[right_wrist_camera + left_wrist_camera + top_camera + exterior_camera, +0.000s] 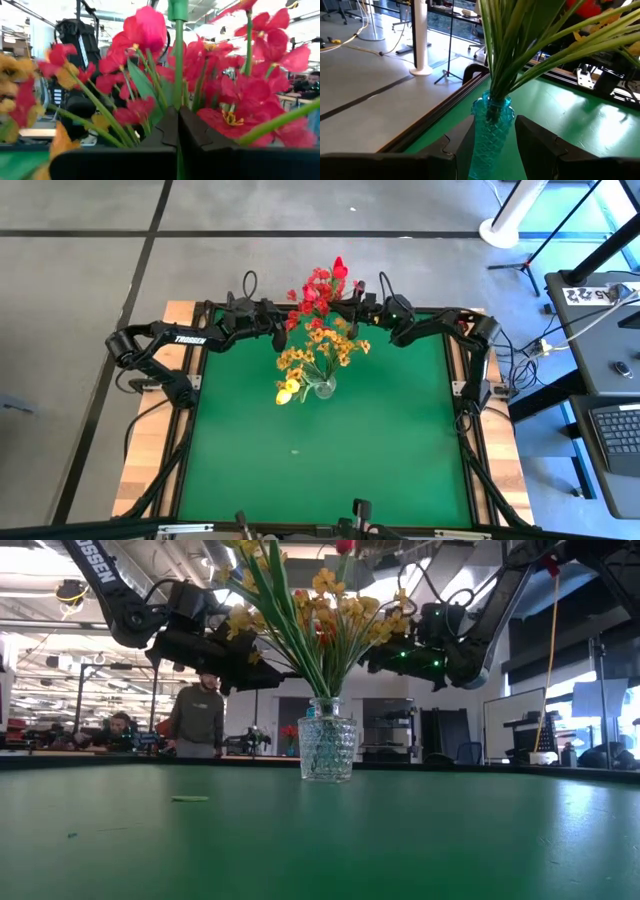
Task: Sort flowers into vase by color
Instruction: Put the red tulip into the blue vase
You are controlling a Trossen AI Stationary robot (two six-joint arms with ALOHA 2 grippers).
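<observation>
Flowers: yellow blooms [318, 350] and sprays on thin green stems stand in a clear cut-glass vase [327, 749] near the middle of the green table [380, 450]; red blooms [318, 290] cluster at the far edge. In the left wrist view, a blue glass vase [491, 131] holding green stems sits between the spread fingers of the left gripper [492, 150], which do not visibly touch it. The right gripper [178, 131] is closed on a red flower's stem [178, 60], held upright.

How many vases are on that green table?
2. A clear glass vase stands mid green table with yellow flowers; a teal vase stands near the far edge, seemingly under the red flowers. Blooms could hide others.
</observation>
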